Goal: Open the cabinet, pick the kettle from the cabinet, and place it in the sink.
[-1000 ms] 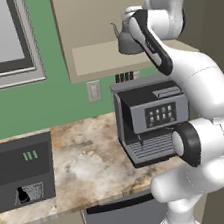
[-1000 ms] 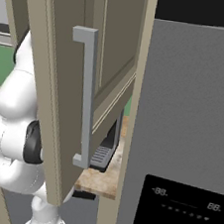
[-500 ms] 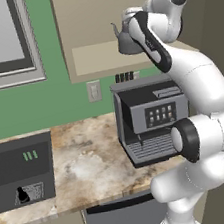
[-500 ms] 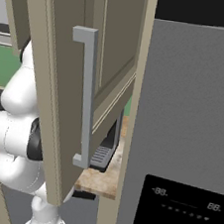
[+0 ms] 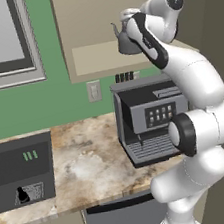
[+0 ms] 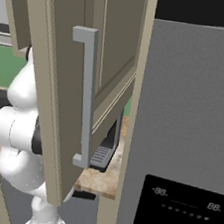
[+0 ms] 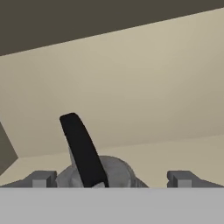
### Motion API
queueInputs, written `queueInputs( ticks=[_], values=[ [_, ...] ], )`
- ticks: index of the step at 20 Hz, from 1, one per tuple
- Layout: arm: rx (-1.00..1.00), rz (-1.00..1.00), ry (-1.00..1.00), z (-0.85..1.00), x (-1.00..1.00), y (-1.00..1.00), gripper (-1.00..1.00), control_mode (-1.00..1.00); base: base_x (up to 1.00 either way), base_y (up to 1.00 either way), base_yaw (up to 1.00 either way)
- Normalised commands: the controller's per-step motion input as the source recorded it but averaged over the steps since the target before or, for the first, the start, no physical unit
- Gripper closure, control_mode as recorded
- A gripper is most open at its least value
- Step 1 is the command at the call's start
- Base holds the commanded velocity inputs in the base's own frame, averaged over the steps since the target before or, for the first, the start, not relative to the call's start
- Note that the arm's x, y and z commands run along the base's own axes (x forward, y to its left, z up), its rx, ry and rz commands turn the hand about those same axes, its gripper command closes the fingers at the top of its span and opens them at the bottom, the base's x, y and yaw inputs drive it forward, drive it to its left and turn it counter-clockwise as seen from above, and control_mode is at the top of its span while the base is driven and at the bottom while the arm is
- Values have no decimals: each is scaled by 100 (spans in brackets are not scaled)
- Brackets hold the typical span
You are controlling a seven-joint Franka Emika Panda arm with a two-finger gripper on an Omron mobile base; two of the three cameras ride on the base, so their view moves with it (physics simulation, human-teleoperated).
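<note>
place: kitchen | evidence: coffee machine, granite counter, wall cabinet

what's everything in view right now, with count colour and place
cabinet: one, beige-tan, on the wall, door swung open
bar handle: one, grey, vertical on the door
kettle: one, dark grey, on the cabinet shelf
coffee machine: one, dark grey, on the counter under the cabinet
counter: one, mottled tan
wall outlet: one, pale, on the green wall
fridge: one, grey, right of the cabinet
gripper: one, open, fingertips either side of the kettle's black handle
arm: one, white
</note>
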Motion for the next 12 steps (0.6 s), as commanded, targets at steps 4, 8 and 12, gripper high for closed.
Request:
queueInputs(
  ticks=[4, 8, 12],
  values=[
    [2, 4, 0, 0, 25, 0, -100, -100, 0, 0, 0],
    [0, 8, 0, 0, 23, 1, -100, -100, 0, 0, 0],
    [0, 7, 0, -3, 18, 4, -100, -100, 0, 0, 0]
  ],
)
